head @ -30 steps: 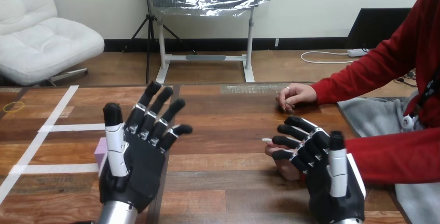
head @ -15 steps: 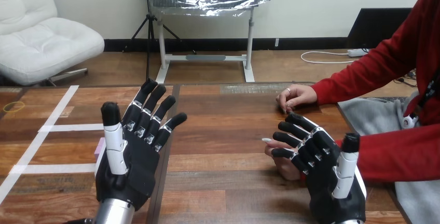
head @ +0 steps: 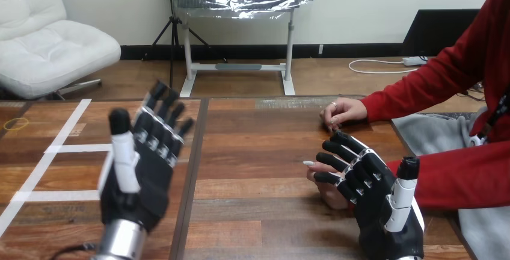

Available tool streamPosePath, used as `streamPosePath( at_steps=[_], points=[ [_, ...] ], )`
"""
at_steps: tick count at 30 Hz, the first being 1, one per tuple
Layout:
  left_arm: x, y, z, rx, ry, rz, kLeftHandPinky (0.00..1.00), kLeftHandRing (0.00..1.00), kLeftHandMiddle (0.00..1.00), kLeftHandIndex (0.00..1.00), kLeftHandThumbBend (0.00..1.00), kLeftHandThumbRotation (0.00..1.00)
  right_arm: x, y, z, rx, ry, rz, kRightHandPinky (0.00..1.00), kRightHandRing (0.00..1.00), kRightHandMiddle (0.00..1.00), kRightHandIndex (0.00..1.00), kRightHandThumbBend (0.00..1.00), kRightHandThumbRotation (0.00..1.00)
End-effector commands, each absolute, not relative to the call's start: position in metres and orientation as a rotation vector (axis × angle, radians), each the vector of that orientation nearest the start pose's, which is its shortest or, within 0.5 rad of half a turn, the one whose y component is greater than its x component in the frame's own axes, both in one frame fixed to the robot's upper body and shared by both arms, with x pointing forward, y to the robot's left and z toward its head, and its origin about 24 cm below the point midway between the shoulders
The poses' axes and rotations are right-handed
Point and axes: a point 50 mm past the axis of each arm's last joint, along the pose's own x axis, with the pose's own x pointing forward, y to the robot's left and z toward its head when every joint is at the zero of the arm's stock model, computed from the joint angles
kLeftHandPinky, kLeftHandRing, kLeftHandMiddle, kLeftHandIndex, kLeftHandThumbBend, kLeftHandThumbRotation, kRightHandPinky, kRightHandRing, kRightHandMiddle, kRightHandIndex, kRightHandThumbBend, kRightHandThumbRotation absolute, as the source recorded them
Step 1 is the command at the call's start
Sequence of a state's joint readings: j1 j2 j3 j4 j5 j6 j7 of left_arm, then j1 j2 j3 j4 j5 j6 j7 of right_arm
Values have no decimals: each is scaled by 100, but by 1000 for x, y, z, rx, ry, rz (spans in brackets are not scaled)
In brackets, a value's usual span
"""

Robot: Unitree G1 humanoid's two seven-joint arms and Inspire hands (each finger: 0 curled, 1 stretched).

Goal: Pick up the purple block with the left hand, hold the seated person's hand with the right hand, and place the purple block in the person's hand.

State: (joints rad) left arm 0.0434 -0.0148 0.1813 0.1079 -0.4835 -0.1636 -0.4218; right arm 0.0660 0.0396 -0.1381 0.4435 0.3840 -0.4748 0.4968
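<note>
My left hand (head: 139, 173) is raised over the left part of the wooden table (head: 258, 145), palm up, its fingers straight and spread, holding nothing. My right hand (head: 379, 203) is at the lower right, with its fingers (head: 343, 162) slightly bent and lying over the person's hand (head: 328, 191), which rests on the table beneath them. The thumb of my right hand stands up, apart from the person's hand, and I see nothing curled round it. The person's other hand (head: 341, 112) rests on the table farther back, loosely closed.
White tape lines (head: 72, 148) mark the table's left part. A dark seam (head: 193, 151) runs down the table between my hands. The person's red sleeve (head: 463, 176) lies along the right edge, with grey cloth (head: 430, 133) beyond it.
My left hand has moved left and a little back, covering the purple block that showed beside it. My right thumb has swung outward; its fingers stay over the person's hand.
</note>
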Motion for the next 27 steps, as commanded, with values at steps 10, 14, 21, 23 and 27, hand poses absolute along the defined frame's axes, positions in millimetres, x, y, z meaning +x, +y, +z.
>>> streamPosePath(
  at_steps=[10, 14, 21, 23, 27],
  points=[
    [259, 191, 71, -240, -339, -163, 100, 100, 99, 99, 78, 96, 226, -166, -10, 342, -164, 169, 62, 74, 76, 74, 100, 100],
    [261, 193, 72, -153, -352, -149, 100, 100, 98, 99, 74, 97, 225, -166, -11, 344, -161, 171, 62, 73, 76, 74, 100, 99],
    [264, 195, 72, -50, -356, -142, 100, 100, 99, 100, 65, 97, 225, -166, -10, 340, -160, 178, 62, 74, 76, 75, 100, 99],
    [265, 196, 72, -29, -356, -142, 100, 100, 100, 100, 66, 97, 225, -166, -10, 340, -160, 179, 62, 74, 76, 75, 100, 99],
    [267, 198, 73, 32, -349, -145, 100, 100, 100, 100, 66, 97, 224, -166, -10, 329, -162, 186, 62, 74, 76, 75, 100, 99]
  ],
)
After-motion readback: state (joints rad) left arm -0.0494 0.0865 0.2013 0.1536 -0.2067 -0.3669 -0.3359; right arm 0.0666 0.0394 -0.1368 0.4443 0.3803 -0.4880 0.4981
